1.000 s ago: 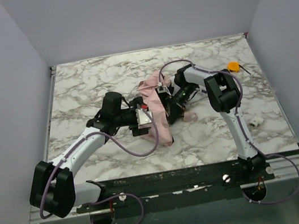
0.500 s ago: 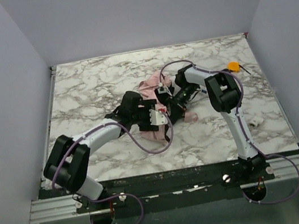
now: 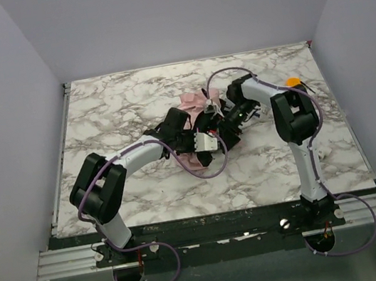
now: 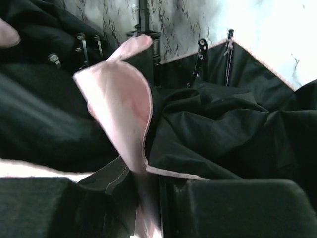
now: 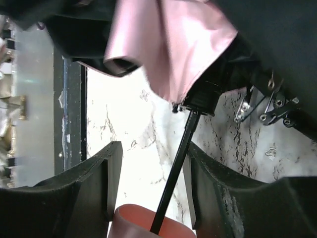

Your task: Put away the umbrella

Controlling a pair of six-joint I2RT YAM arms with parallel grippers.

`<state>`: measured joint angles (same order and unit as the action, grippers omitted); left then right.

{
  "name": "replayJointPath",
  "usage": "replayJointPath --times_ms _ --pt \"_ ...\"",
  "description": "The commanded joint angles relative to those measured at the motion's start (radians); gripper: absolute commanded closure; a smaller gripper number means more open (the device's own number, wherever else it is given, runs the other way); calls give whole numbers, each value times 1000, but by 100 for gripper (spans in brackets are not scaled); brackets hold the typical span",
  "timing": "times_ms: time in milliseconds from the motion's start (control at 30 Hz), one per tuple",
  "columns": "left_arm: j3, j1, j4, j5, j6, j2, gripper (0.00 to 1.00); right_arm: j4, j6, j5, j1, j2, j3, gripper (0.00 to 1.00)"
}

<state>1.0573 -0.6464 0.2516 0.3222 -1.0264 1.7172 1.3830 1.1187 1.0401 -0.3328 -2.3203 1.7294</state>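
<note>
The umbrella [image 3: 192, 102] lies crumpled in the middle of the marble table, pale pink outside and black inside. My left gripper [image 3: 203, 154] is at its near edge. In the left wrist view the left gripper [image 4: 148, 181] is shut on a fold of pink fabric [image 4: 124, 99], with black lining and ribs [image 4: 200, 54] beyond. My right gripper [image 3: 228, 128] is at the umbrella's right side. In the right wrist view the right gripper [image 5: 151, 153] is open. The thin dark shaft [image 5: 176, 178] runs between its fingers, close to the right one, down to the pink handle [image 5: 133, 223].
A small orange object [image 3: 294, 83] lies at the back right of the table. A small white object [image 3: 319, 154] sits beside the right arm's lower link. Grey walls close in the table on three sides, and a metal rail [image 3: 218, 233] runs along the near edge.
My left arm swung right into the umbrella and its gripper closed on the fabric. My right gripper opened, letting go of the shaft. The umbrella is bunched up more tightly.
</note>
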Motion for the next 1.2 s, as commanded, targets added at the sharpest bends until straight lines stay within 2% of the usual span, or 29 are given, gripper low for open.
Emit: replayJointPath --times_ms 0,67,200,467,600,767,867,967,1067,1167 --pt "15 7 90 -34 -30 6 83 36 94 -3 12 154 6 43" --pt "17 7 100 -41 -28 16 83 37 100 -5 23 193 7 39" --pt "24 8 109 -32 -23 17 83 33 105 -26 56 245 1 38" --pt "130 8 211 2 -19 60 82 -69 -19 -67 108 200 -17 37" --pt "182 8 255 21 -23 88 83 -95 -31 -38 140 249 -17 36" --pt "246 5 313 41 -29 120 83 -122 30 43 147 331 -48 32" --pt "286 -4 342 52 -18 141 82 -129 144 106 147 371 -101 30" --pt "299 -12 353 41 -14 154 81 -153 270 176 145 430 -204 18" --pt "304 -13 352 51 2 148 76 -328 268 190 132 512 -356 10" --pt "295 -12 324 57 45 134 53 -607 75 154 118 600 -475 9"
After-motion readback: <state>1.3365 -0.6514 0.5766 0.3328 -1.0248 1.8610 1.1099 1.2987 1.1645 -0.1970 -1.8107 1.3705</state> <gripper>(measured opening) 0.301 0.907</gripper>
